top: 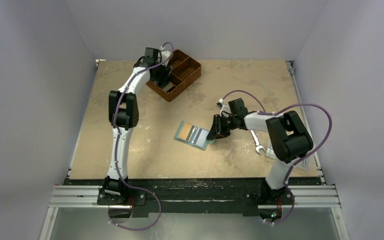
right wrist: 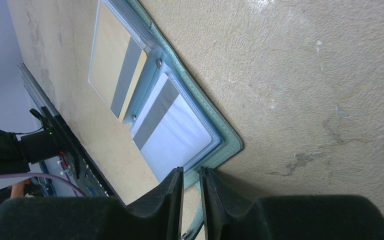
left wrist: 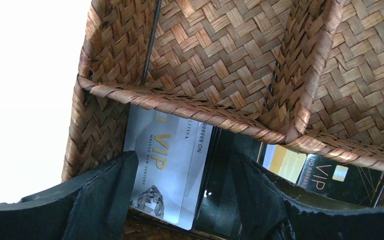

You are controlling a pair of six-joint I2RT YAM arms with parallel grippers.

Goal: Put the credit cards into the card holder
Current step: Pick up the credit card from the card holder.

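in the middle of the table (top: pixel 130 155), nearest to the arm bases, the card holder (top: pixel 194 133) lies open and flat, a teal rim around clear sleeves. two cards sit in the sleeves: a yellowish card (right wrist: pixel 111 70) with a grey stripe and, just beside it, a white card (right wrist: pixel 177 132) with a grey stripe. the right gripper (right wrist: pixel 191 176) is low at the right edge of the holder. its fingers are almost together, with only a thin gap, and the teal edge passes between them, so it pinches the holder there. a little to the right a silver wrench (top: pixel 256 142) lies on the table.

farther away, at the back left, stands the brown wicker basket (top: pixel 186 70) with three compartments. the left gripper (left wrist: pixel 182 172) hangs in its long compartment, fingers spread wide and holding nothing. under it the other credit cards (left wrist: pixel 170 160) lie on the basket floor: a silver vip card (left wrist: pixel 155 150) between the fingers, a black card (left wrist: pixel 222 175) touching its side, then a gold card (left wrist: pixel 285 162) and a black vip card (left wrist: pixel 330 180), all partly hidden under the woven divider.
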